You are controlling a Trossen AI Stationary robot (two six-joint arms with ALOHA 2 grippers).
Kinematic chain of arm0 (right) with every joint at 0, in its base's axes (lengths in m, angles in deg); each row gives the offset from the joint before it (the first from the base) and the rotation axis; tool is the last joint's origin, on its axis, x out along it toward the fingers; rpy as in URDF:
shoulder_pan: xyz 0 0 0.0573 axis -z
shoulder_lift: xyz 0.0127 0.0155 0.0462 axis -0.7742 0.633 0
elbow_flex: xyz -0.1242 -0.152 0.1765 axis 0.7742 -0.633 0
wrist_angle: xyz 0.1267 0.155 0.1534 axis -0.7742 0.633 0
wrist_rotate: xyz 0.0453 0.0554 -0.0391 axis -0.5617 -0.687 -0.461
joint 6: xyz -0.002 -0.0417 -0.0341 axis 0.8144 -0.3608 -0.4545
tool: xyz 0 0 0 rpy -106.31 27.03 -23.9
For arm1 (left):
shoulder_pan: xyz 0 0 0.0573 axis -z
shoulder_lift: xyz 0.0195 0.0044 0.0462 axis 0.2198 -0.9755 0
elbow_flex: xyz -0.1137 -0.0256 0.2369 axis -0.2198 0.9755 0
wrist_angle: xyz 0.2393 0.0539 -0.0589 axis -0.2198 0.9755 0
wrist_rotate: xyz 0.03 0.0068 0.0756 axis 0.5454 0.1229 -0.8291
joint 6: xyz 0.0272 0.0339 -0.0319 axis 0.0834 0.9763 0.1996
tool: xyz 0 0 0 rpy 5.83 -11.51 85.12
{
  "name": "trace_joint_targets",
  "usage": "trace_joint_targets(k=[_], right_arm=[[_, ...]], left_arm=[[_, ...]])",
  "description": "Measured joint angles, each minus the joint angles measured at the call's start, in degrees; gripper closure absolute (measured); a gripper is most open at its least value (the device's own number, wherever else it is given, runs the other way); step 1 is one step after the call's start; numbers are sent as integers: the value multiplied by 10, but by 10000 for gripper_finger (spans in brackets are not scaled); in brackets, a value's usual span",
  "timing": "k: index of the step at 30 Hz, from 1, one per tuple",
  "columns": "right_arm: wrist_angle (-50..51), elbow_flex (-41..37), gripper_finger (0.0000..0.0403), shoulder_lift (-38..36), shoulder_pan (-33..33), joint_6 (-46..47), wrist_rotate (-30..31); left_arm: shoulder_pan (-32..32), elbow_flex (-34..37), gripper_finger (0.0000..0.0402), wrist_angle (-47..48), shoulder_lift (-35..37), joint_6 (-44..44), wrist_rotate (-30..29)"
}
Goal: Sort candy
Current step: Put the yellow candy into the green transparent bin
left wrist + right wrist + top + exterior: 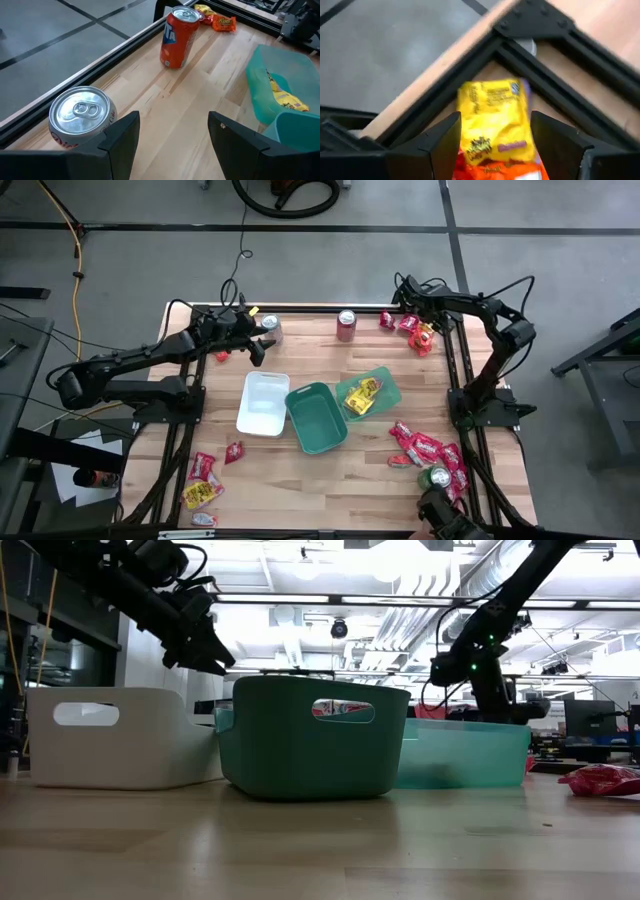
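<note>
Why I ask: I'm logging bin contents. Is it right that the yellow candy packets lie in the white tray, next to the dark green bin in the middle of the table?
Not quite. The high view shows the yellow candy packets lying in the light green tray, right of the dark green bin. The white tray, on the bin's other side, shows nothing inside.

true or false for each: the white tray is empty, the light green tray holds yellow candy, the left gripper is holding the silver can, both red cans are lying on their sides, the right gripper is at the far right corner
1. The white tray is empty. True.
2. The light green tray holds yellow candy. True.
3. The left gripper holds the silver can. False: its jaws are open, with the can beside them.
4. Both red cans lie on their sides. False: only one red can shows, and it stands upright.
5. The right gripper is at the table's far right corner. True.
</note>
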Motion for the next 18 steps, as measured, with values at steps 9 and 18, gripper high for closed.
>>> trace_joint_targets(k=[9, 18], right_arm=[[-20, 13, 203, -21, -9, -55, -26], [-84, -45, 203, -39, -61, -89, -90]], left_arm=[[0, 0, 179, 0, 0, 4, 0], [0, 0, 179, 1, 0, 22, -16]])
